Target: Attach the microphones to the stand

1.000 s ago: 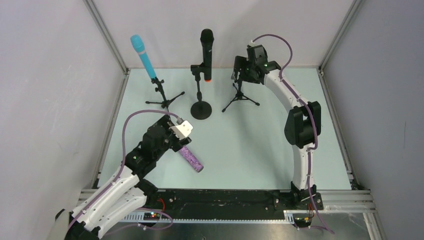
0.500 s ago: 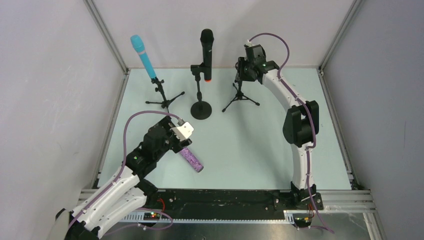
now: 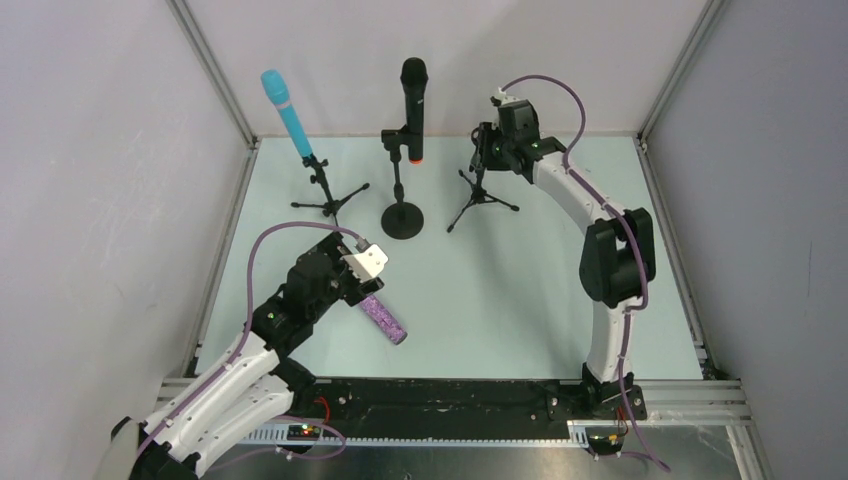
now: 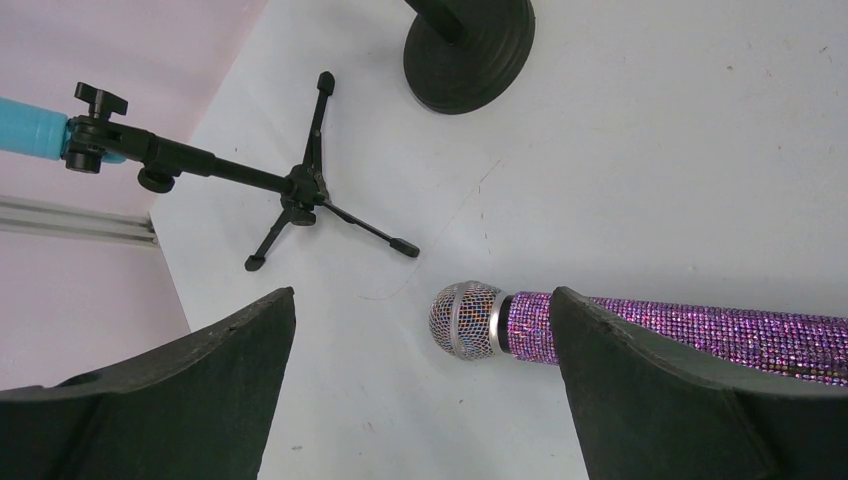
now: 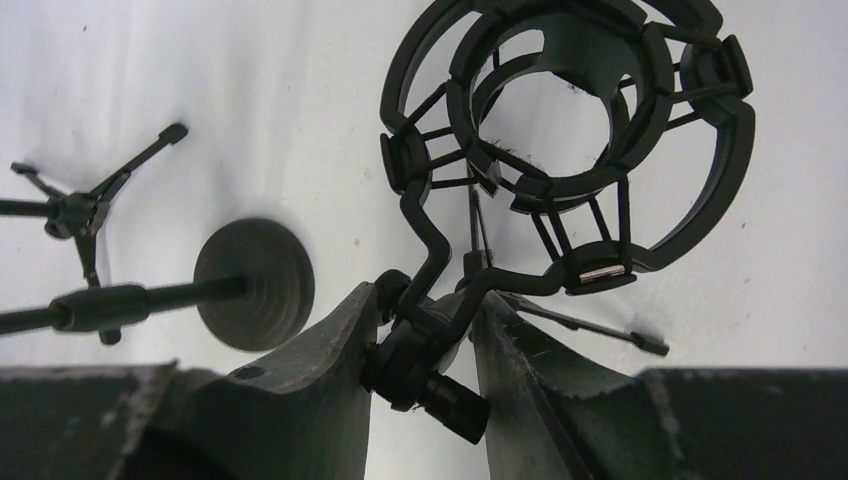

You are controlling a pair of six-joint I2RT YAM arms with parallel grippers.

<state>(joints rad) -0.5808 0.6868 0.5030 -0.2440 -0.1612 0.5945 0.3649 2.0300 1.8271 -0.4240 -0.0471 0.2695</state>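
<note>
**A:** Purple mic [image 4: 690, 328], where is it lying?

**B:** It is lying flat on the table [image 3: 520, 290], near left, with its mesh head under the left gripper [image 4: 422, 298]. That gripper is hovering over it with its jaws spread wide, holding nothing.

**A:** And the other two?

**B:** Both are sitting in their clips. The turquoise mic [image 3: 287, 112] is leaning on the left stand [image 3: 322, 190], and the black mic [image 3: 413, 100] is standing upright on the middle stand [image 3: 402, 218]. So I am judging two of three done.

**A:** What is the right arm doing?

**B:** The right gripper [image 5: 422, 320] is pinching the third stand [image 3: 479, 192], far right, at the joint just below its ring mount. That mount is sitting empty. What is left, as I am reading it, is grasping the purple mic, carrying it across and seating it there.
</note>
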